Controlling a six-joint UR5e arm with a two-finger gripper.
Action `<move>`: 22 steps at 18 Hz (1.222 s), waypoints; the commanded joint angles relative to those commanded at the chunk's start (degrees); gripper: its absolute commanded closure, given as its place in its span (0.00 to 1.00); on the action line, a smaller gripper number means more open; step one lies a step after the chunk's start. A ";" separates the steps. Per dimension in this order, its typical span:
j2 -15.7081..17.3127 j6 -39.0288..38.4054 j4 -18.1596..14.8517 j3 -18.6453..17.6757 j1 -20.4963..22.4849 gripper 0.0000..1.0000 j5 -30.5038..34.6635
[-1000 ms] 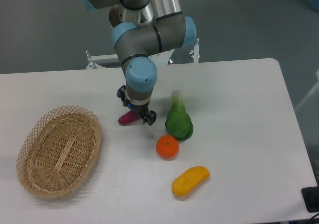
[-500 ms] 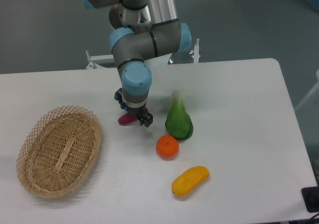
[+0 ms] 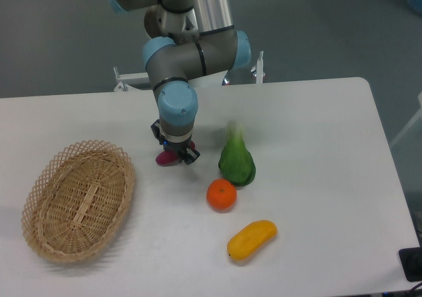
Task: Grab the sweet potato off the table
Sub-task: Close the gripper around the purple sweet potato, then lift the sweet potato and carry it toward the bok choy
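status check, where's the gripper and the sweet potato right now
Gripper low over the sweet potato, jaw state unclear. Sweet potato on the table, half hidden. Green vegetable and orange close by, not blocking.

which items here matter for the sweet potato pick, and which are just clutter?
In the job:
- sweet potato, mostly hidden under the hand
- hand, down over it; grip state unclear
- table, which it lies on

Just lying about:
- wicker basket
- green leafy vegetable
- orange
- yellow-orange fruit
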 joint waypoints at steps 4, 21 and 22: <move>1.32 -0.97 -0.70 0.97 0.44 0.90 0.00; 0.36 2.36 -1.06 15.81 13.09 0.91 0.62; 0.01 3.59 -1.06 16.78 13.71 0.91 0.62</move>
